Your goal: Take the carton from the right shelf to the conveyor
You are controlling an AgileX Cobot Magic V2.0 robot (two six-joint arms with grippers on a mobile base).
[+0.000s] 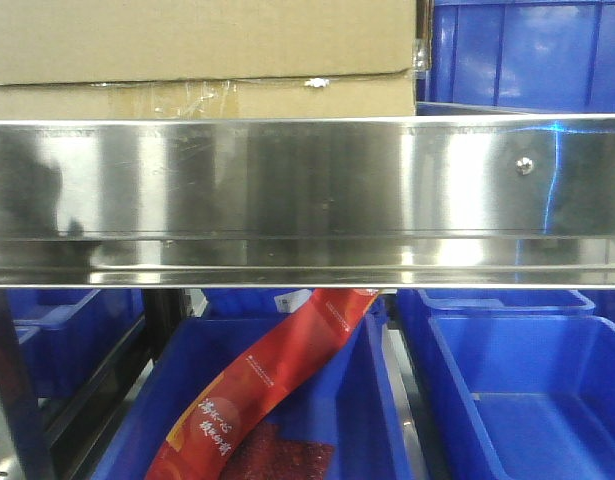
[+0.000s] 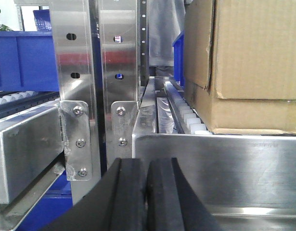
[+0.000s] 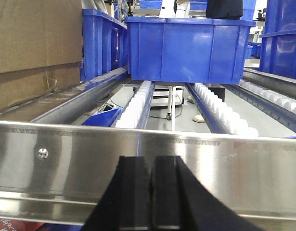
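You have the right shelf [image 1: 307, 200] in front of you, its mirror-like steel front rail spanning the view and white roller tracks [image 3: 135, 103] running back behind it. The carton [image 1: 202, 60] sits on the rollers at the left, just behind the rail. A blue plastic bin [image 3: 186, 48] stands to its right, farther back.

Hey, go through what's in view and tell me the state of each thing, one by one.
Shelf, loaded.
Carton, resting on the shelf behind its front rail, not gripped.
Blue bin, upright on the shelf rollers, to one side of the carton.
Left gripper, shut, holding nothing.
Right gripper, shut, holding nothing.
Red packet, lying slanted in a lower bin.
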